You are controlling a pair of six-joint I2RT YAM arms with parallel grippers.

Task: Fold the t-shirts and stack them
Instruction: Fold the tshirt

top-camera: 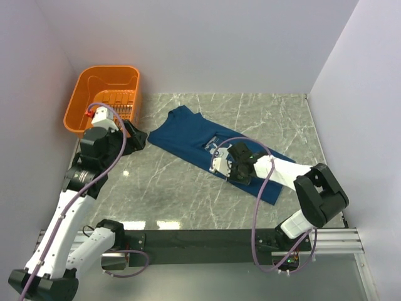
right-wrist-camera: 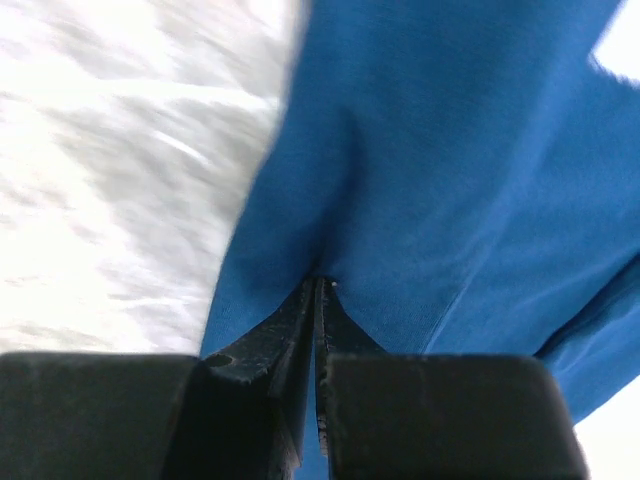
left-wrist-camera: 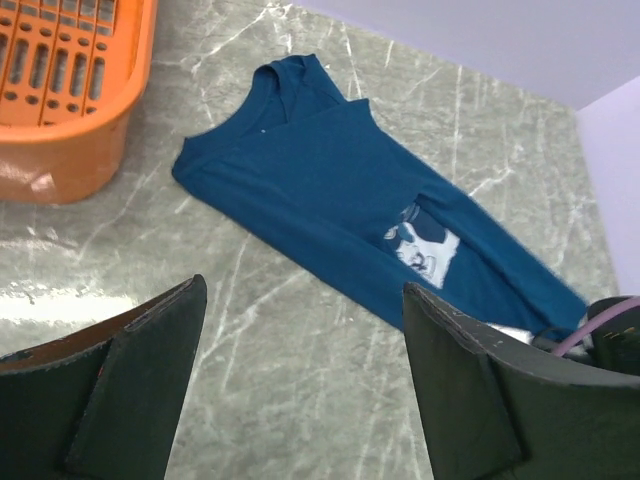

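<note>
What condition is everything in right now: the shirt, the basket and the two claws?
t-shirt: lying on the table as a long narrow strip, one edge pinched.
orange basket: upright, nothing seen inside.
left gripper: open, holding nothing.
right gripper: shut on the t-shirt.

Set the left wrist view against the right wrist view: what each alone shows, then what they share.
Left wrist only: the orange basket, the collar, the open left hand. Right wrist only: the right hand shut, pinching a fold of the t-shirt. Both: the blue t-shirt on the marble table.
</note>
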